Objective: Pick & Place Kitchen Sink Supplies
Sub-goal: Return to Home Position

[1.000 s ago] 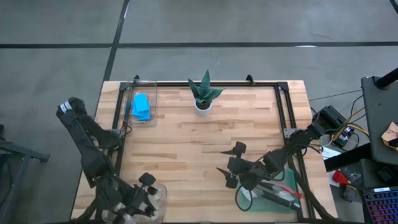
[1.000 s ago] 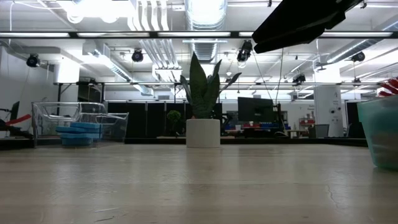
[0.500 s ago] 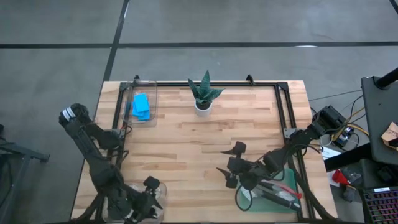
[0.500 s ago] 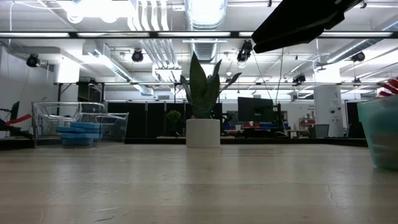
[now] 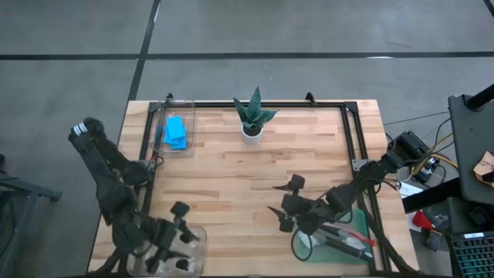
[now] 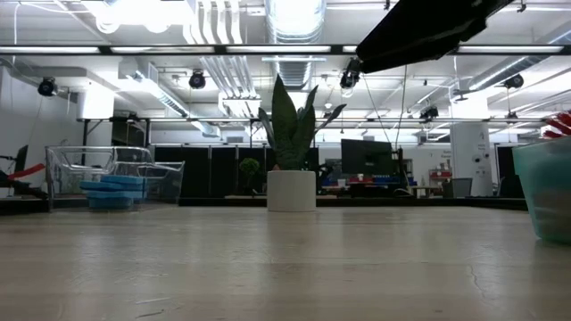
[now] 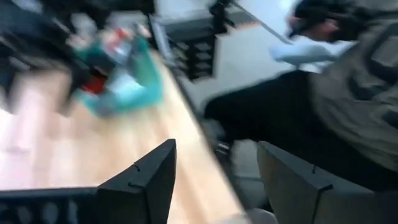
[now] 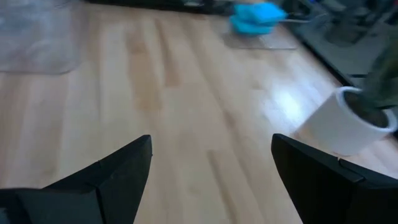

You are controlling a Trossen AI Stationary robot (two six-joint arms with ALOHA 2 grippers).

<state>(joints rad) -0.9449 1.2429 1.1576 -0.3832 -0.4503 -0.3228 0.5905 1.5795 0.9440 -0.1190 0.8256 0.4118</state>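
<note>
With sponges (image 5: 176,133) in the far bin (image 5: 191,116) and brushes (image 5: 343,239) in the green tray (image 5: 361,230), the left arm (image 5: 108,177) should lift its open, empty jaws straight above the near bin (image 5: 201,247) before folding home; the right arm (image 5: 363,185) has open jaws too.

The long table (image 5: 255,177) filling the middle of the high view is pale wood in narrow strips, smooth with a soft sheen, edged by a thin black matt metal frame (image 5: 285,103). At upper left, a clear glossy plastic bin (image 5: 191,123) holds flat bright-blue matt sponges (image 5: 176,133). The small round white pot (image 5: 252,133) at top centre looks smooth, and the green tray (image 5: 360,220) at lower right is translucent plastic.
</note>
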